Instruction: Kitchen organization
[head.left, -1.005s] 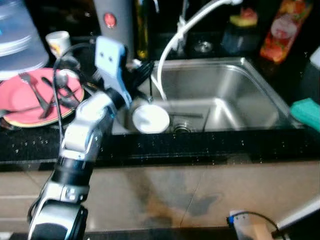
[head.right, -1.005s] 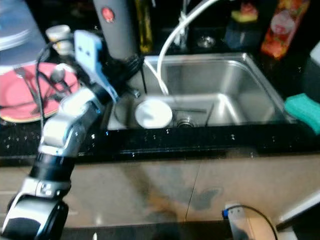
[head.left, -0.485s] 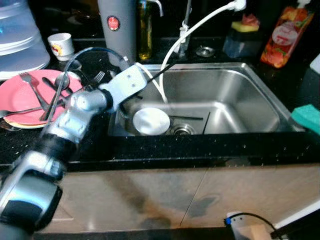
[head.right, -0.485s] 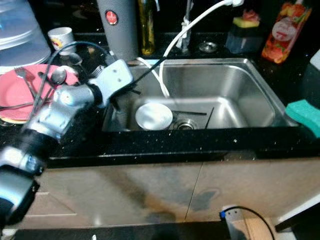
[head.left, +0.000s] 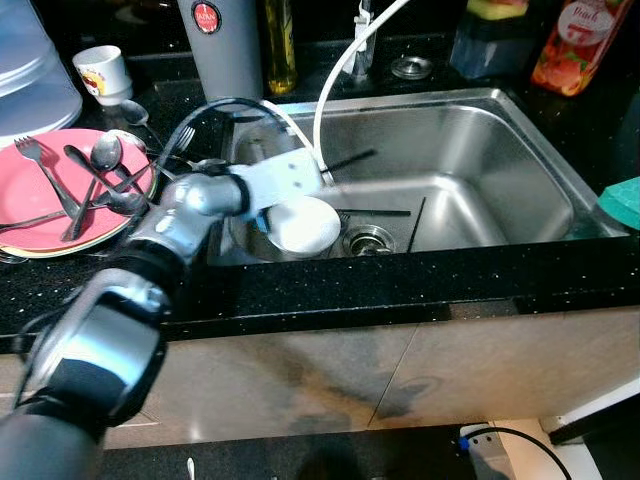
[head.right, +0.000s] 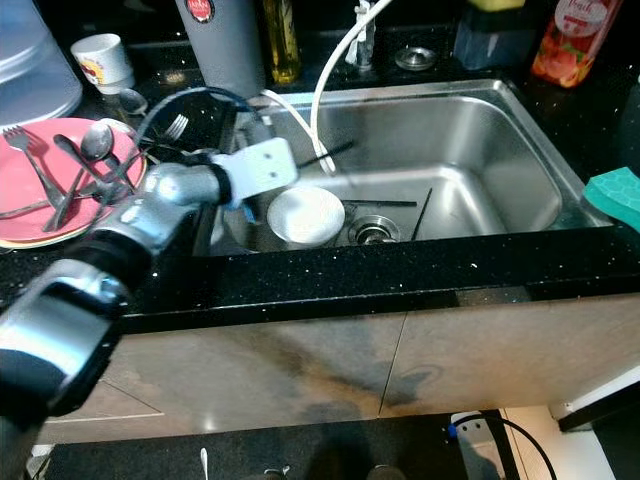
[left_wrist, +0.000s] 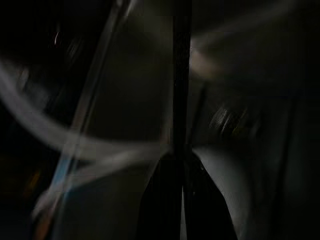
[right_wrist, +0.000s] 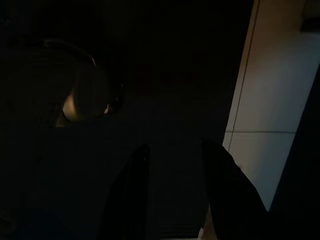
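My left gripper (left_wrist: 181, 159) reaches over the steel sink (head.left: 520, 150), shut on a thin black chopstick (head.left: 350, 160) that sticks out past the wrist toward the sink's back wall. Its fingers are hidden behind the wrist mount (head.left: 288, 180) in the eye views. Just below it a white bowl (head.left: 302, 226) sits on the sink floor beside the drain (head.left: 367, 240). Two more black chopsticks (head.left: 378, 212) lie on the sink floor. My right gripper (right_wrist: 175, 146) hangs in the dark, open and holding nothing.
A pink plate (head.left: 22, 200) with forks and spoons rests on the black counter at left, near a white cup (head.left: 102, 72) and a grey canister (head.left: 222, 45). A white faucet hose (head.left: 325, 95) arcs over the sink. A teal sponge (head.left: 622, 200) lies at right.
My left arm has swung down from the counter edge into the sink, bringing the chopstick low over the white bowl. The camera has shifted too.
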